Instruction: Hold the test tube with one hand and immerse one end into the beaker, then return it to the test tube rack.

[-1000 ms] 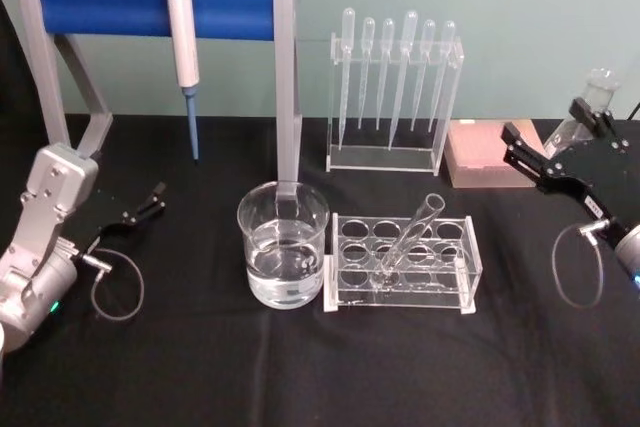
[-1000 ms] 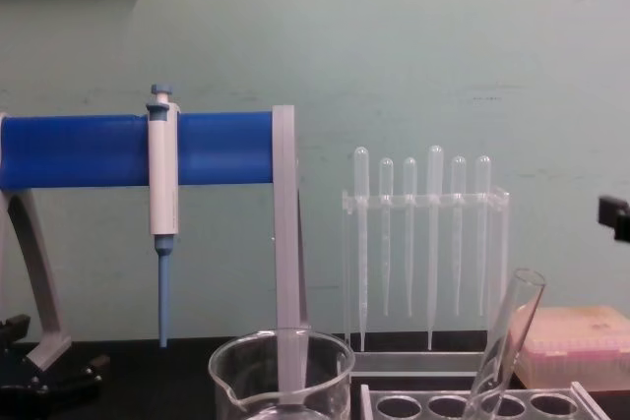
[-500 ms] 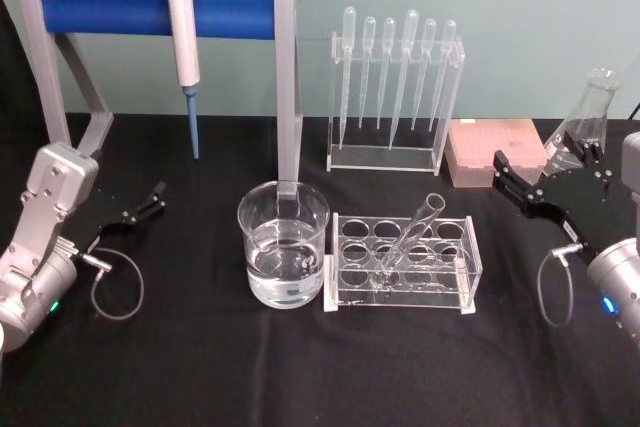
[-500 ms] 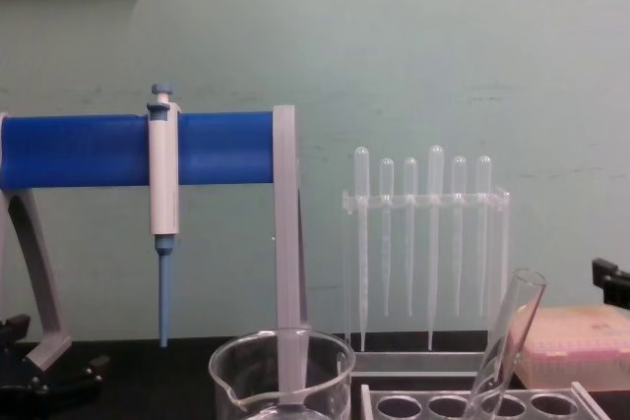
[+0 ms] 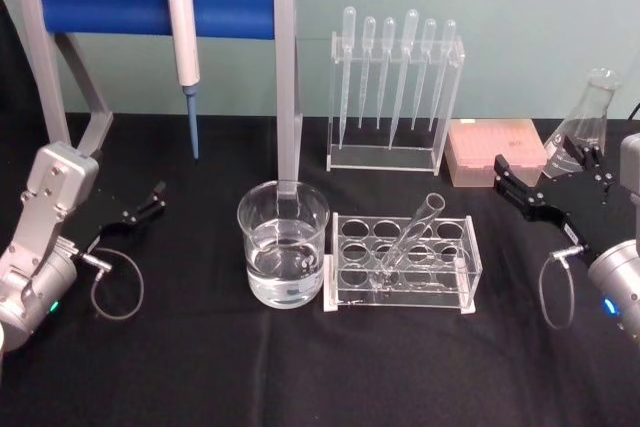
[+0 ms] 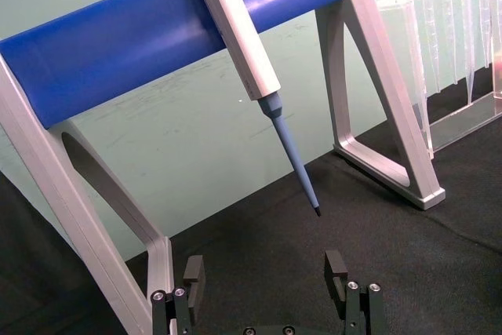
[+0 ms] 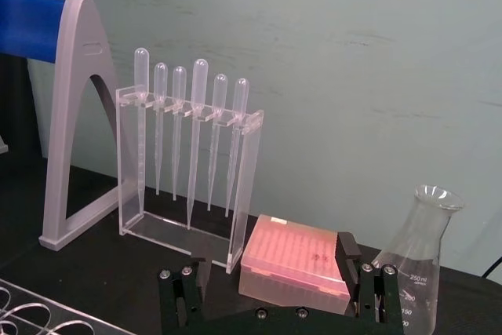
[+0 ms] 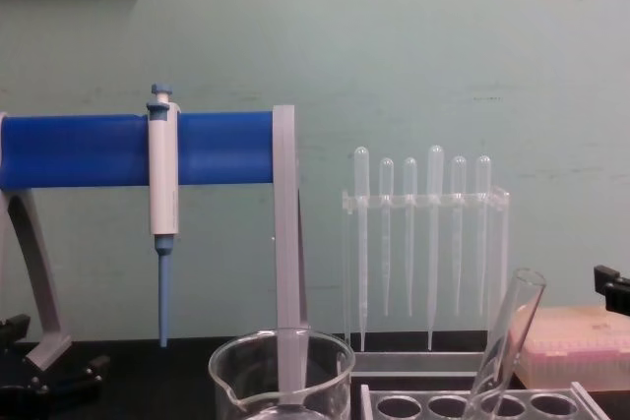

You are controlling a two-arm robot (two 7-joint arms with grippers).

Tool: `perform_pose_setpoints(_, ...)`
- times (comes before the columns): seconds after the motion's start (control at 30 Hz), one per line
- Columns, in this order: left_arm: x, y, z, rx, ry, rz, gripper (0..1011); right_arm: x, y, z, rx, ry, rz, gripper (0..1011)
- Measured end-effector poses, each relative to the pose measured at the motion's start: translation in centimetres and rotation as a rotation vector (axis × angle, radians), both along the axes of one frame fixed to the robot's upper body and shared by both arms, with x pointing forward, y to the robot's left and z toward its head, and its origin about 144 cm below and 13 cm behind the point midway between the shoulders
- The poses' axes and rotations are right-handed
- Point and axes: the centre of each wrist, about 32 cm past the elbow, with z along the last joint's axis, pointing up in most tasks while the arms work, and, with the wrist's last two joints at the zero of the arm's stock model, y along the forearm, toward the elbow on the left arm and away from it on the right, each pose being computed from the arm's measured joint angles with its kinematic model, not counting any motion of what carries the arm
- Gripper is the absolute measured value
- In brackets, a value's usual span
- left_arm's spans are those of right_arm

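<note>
R gripper [image 5: 533, 185] had dropped lower vs 1 s ago, fingers spread, at 3 o'clock of test tube [image 5: 412, 236]; L gripper [image 5: 143, 205] parked, fingers apart

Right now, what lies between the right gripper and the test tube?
In the head view, bare black cloth and the rack's right end separate the open right gripper from the test tube.
</note>
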Motion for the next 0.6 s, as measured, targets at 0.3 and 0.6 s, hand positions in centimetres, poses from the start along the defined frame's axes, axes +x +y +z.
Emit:
perform_pose_setpoints(0.3,0.00,0.00,0.00,0.000,0.000,0.000,1000,-0.03,0.05,0.01,0.002,-0.003,0.000,1002)
perform_pose_setpoints(0.6,0.00,0.00,0.00,0.000,0.000,0.000,1000,-0.03,0.06,0.03,0.004,-0.005,0.000,1002)
